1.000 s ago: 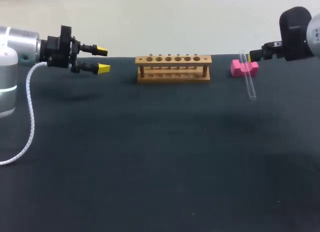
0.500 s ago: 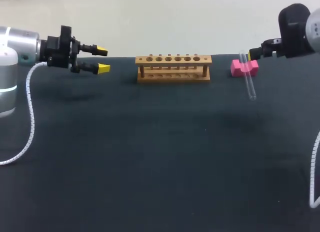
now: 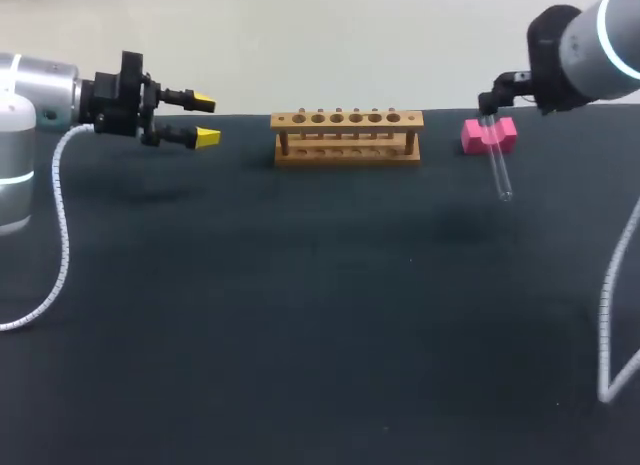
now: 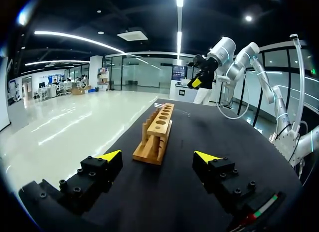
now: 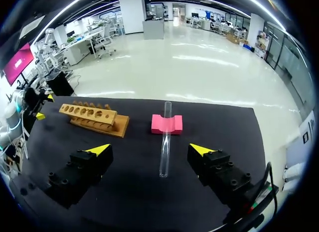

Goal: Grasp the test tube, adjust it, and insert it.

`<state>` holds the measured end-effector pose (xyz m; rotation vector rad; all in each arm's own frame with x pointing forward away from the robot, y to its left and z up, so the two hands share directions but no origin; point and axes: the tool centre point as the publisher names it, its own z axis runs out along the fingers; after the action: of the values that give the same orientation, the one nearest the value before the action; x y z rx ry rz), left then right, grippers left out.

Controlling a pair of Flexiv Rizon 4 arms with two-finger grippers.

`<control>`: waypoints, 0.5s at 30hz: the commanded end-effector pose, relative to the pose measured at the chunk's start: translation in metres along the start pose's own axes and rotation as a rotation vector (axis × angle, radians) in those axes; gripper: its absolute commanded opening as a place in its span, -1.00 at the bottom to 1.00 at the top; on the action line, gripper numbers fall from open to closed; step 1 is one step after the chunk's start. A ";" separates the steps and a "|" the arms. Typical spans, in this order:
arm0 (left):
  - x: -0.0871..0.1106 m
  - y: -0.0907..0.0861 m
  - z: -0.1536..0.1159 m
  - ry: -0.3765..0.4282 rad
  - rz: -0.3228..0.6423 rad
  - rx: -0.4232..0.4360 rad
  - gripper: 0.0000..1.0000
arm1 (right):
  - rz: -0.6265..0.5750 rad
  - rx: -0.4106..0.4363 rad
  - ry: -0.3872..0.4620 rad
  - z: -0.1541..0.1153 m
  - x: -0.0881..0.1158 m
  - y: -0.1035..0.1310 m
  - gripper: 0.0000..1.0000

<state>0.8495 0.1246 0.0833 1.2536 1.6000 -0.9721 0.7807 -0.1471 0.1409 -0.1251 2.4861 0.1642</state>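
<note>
Tabletop [image 3: 300,335]: plain black. Rack [image 3: 346,137], upper centre: pale tan wood. Block [image 3: 508,133], upper right: bright pink. Tube [image 3: 498,170]: clear, colourless. Left end effector [image 3: 205,119], upper left: black, yellow tips. Right end effector [image 5: 150,150]: black, yellow tips. Left arm [image 3: 40,90]: silver and white. Cable [image 3: 62,235]: white, ribbed.

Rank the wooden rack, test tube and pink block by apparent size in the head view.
1. Wooden rack: clearly largest.
2. Test tube and pink block: no clear order; the tube is longer, the block wider.

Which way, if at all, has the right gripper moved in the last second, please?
Yes, leftward: the right gripper now sits over the pink block.
</note>
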 end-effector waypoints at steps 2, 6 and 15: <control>0.001 0.002 0.000 -0.002 0.002 0.005 1.00 | 0.016 0.101 -0.181 0.017 0.004 0.006 1.00; 0.001 0.002 0.000 -0.002 0.002 0.005 1.00 | 0.023 0.138 -0.217 0.021 0.006 0.003 1.00; 0.001 0.002 0.000 -0.002 0.002 0.005 1.00 | -0.024 0.208 -0.285 0.030 0.013 -0.005 1.00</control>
<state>0.8495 0.1246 0.0833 1.2536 1.5999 -0.9721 0.7926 -0.1496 0.1134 -0.0480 2.4377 -0.0619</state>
